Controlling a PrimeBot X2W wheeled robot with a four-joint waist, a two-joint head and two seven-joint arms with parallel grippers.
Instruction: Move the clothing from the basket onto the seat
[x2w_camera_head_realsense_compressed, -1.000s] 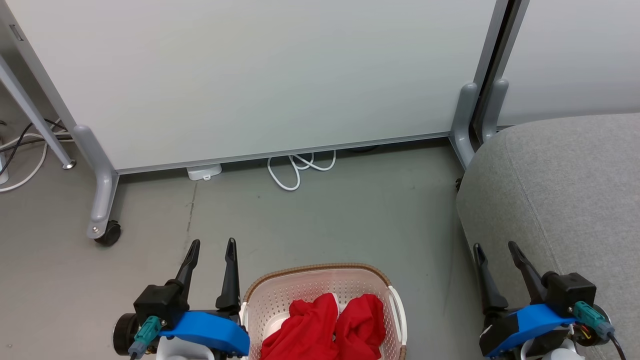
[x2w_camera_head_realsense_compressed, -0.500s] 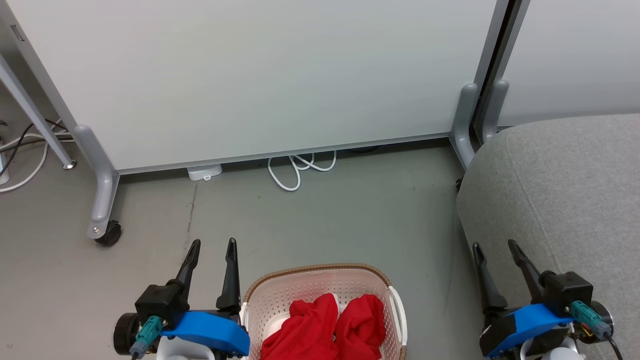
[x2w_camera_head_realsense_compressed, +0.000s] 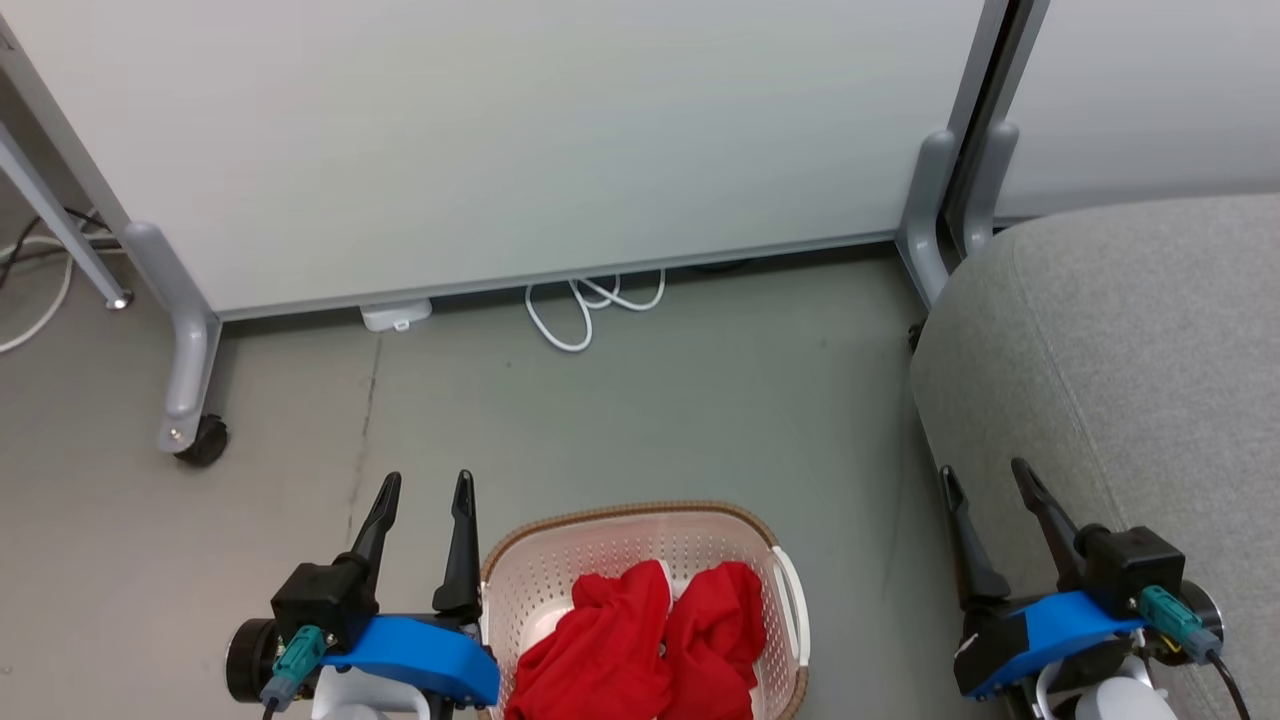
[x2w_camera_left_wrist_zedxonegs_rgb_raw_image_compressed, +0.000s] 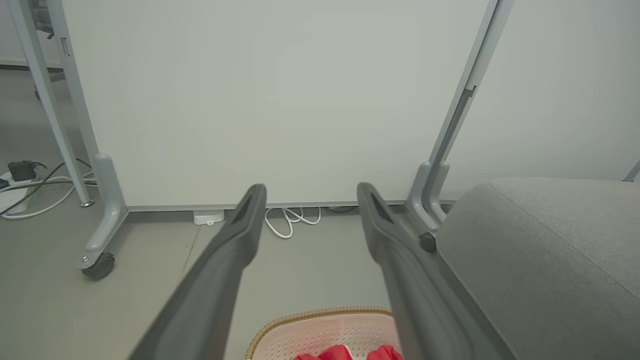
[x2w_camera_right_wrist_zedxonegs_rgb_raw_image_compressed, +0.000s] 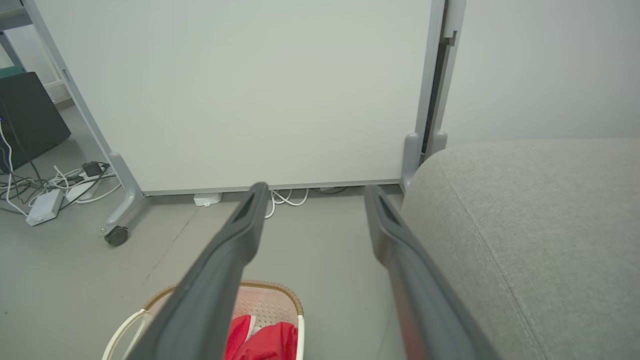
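Observation:
Bright red clothing (x2w_camera_head_realsense_compressed: 640, 650) lies bunched in the cream-white basket (x2w_camera_head_realsense_compressed: 560, 570) with a brown rim, on the floor at the bottom middle of the head view. The basket's rim (x2w_camera_left_wrist_zedxonegs_rgb_raw_image_compressed: 300, 322) and the clothing (x2w_camera_right_wrist_zedxonegs_rgb_raw_image_compressed: 260, 340) also peek in at the bottom of both wrist views. My left gripper (x2w_camera_head_realsense_compressed: 425, 485) stands open just left of the basket, nothing between its fingers. My right gripper (x2w_camera_head_realsense_compressed: 985, 475) is open too, hanging by the left edge of the grey seat (x2w_camera_head_realsense_compressed: 1150, 350) at the right. Both hover above their surroundings, touching nothing.
A white rolling partition (x2w_camera_head_realsense_compressed: 500, 140) stands across the far side, with a grey caster leg (x2w_camera_head_realsense_compressed: 190, 400) at left and another leg (x2w_camera_head_realsense_compressed: 925, 220) beside the seat. A white cable loop (x2w_camera_head_realsense_compressed: 580, 310) lies under it. More cables and a power strip (x2w_camera_right_wrist_zedxonegs_rgb_raw_image_compressed: 45, 205) sit far left.
The whole head view has shifted slightly: the floor, basket and partition sit a little higher in the picture, so the camera has moved. Both grippers stay open and the clothing has not moved in the basket.

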